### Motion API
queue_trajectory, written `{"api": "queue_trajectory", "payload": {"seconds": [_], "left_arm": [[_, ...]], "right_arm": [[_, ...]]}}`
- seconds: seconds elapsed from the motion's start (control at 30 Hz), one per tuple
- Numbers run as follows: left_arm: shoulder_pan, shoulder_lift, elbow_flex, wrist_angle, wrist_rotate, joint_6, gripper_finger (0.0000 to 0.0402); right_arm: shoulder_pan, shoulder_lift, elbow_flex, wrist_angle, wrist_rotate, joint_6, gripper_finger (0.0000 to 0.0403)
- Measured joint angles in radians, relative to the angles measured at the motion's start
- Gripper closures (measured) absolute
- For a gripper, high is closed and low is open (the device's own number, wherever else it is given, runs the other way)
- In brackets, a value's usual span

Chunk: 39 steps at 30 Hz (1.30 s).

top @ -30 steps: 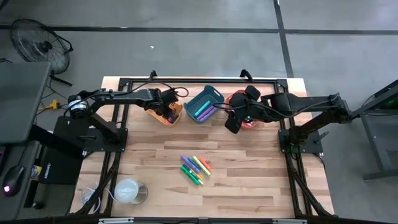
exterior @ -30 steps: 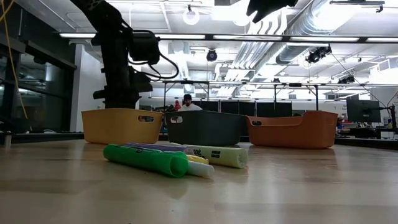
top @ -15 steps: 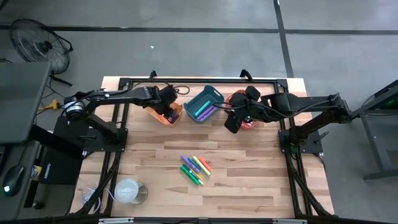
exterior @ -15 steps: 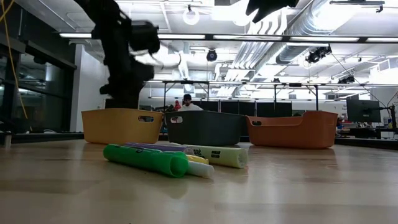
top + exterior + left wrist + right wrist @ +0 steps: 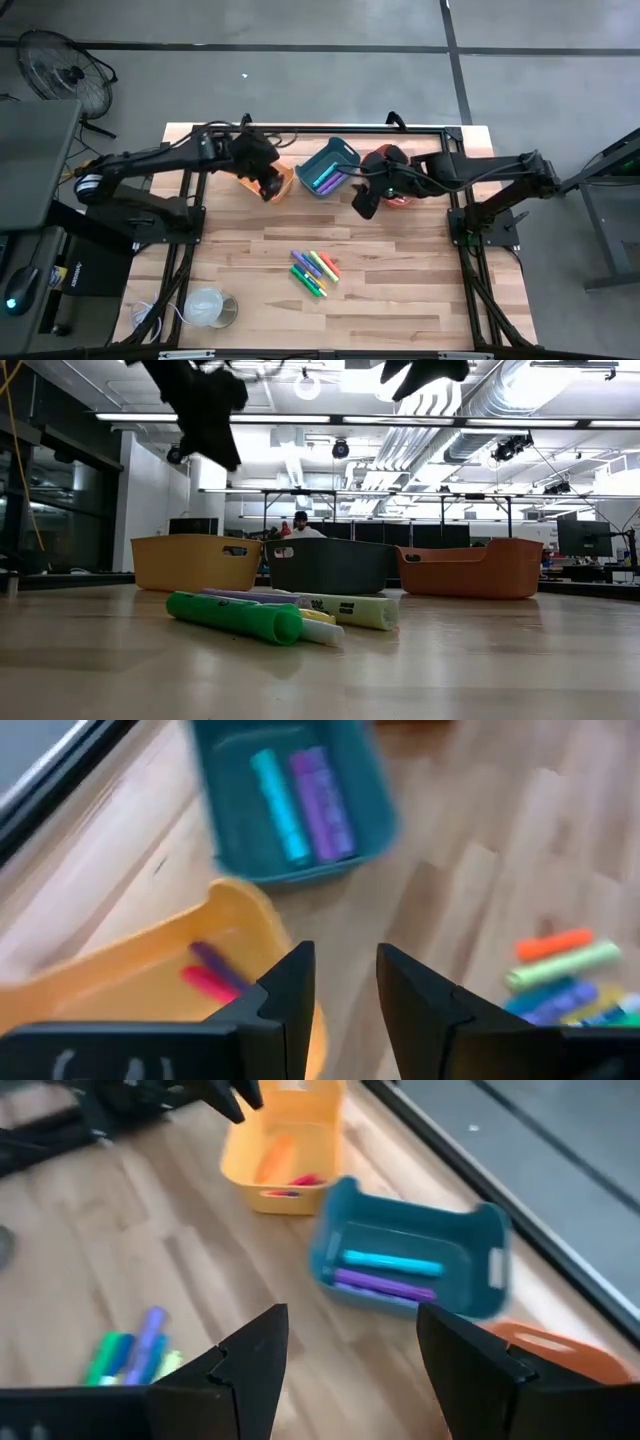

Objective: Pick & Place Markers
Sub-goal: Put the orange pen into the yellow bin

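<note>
**Desk editor:** What's on the desk [image 5: 400, 300]?

**Photographer:** A loose cluster of markers [image 5: 314, 270] lies near the middle of the wooden top, green, yellow, orange and purple among them. From table height a green marker [image 5: 235, 617] lies in front, with a pale yellow-green one [image 5: 352, 609] just behind it. Three bins stand in a row at the far edge: a yellow bin [image 5: 277, 186], a teal bin [image 5: 328, 167] and an orange bin [image 5: 392, 195].

**Desk editor:** Anything already in the bins?

**Photographer:** Yes. The teal bin holds a turquoise marker [image 5: 279, 803] and a purple marker [image 5: 322, 802] side by side. The yellow bin holds a pink marker [image 5: 210, 982] and a darker one beside it.

**Desk editor:** And the arms?

**Photographer:** The left pincer [image 5: 267, 187] hangs above the near rim of the yellow bin, its fingers [image 5: 288, 988] a narrow gap apart with nothing between them. The right pincer [image 5: 362, 203] hovers over bare wood between the teal and orange bins, fingers [image 5: 250, 1360] spread wide and empty.

**Desk editor:** Anything else?

**Photographer:** A white round cup [image 5: 207, 307] sits at the near left corner.
</note>
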<state>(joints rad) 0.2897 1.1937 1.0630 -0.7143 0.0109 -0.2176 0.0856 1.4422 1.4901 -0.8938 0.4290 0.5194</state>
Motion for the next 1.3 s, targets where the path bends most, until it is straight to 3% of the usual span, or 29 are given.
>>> {"api": "queue_trajectory", "payload": {"seconds": [0.27, 0.6, 0.73, 1.03, 1.2, 1.3], "left_arm": [[-0.212, -0.087, -0.024, 0.019, -0.102, 0.031, 0.0293], [-0.422, -0.293, -0.263, 0.179, -0.179, -0.058, 0.0293], [-0.476, -0.409, -0.340, 0.256, -0.184, -0.097, 0.0293], [-0.528, -0.612, -0.408, 0.247, -0.252, -0.128, 0.0293], [-0.526, -0.721, -0.431, 0.244, -0.264, -0.128, 0.0293], [-0.526, -0.764, -0.448, 0.244, -0.265, -0.129, 0.0293]], "right_arm": [[0.000, 0.069, 0.000, 0.265, -0.094, -0.047, 0.0192], [0.037, 0.188, 0.000, 0.526, -0.192, -0.054, 0.0192], [0.072, 0.233, 0.000, 0.544, -0.187, -0.025, 0.0192], [0.139, 0.300, 0.013, 0.558, -0.147, 0.045, 0.0192], [0.153, 0.359, 0.124, 0.504, -0.109, 0.006, 0.0192], [0.151, 0.416, 0.231, 0.372, -0.098, 0.005, 0.0192]]}}
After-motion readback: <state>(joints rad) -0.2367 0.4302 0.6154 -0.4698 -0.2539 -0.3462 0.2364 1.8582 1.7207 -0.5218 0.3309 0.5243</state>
